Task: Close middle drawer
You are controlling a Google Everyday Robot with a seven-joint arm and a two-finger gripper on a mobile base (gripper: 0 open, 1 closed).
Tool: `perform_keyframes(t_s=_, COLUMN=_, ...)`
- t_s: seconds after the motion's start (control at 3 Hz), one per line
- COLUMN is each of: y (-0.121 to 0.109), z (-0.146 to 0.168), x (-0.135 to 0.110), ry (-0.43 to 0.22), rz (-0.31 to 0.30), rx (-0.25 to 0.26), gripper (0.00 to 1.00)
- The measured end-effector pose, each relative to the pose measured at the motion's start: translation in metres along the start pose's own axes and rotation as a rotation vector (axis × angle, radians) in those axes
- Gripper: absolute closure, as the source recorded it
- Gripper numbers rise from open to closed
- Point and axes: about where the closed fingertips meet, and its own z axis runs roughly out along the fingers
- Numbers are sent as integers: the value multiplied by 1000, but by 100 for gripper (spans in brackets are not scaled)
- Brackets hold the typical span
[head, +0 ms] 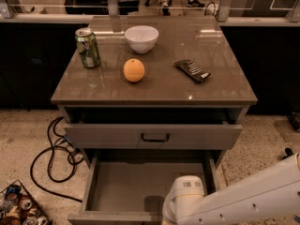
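The middle drawer is pulled far out below the top drawer. Its inside looks bare, and its front panel lies at the picture's bottom edge, with the handle out of view. The top drawer, with a black bar handle, stands slightly open above it. My white arm comes in from the lower right, and its rounded wrist end hangs over the front right part of the middle drawer. The gripper itself is below the bottom edge, out of view.
On the brown cabinet top stand a green can, a white bowl, an orange and a dark snack packet. Black cables lie on the floor at left, beside a crate of cans.
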Motion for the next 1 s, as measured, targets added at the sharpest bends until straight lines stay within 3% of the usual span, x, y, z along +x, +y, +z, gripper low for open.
perform_keyframes(t_s=1.0, y=-5, z=0, x=-1, ry=-1, rz=7, rx=11, gripper=100)
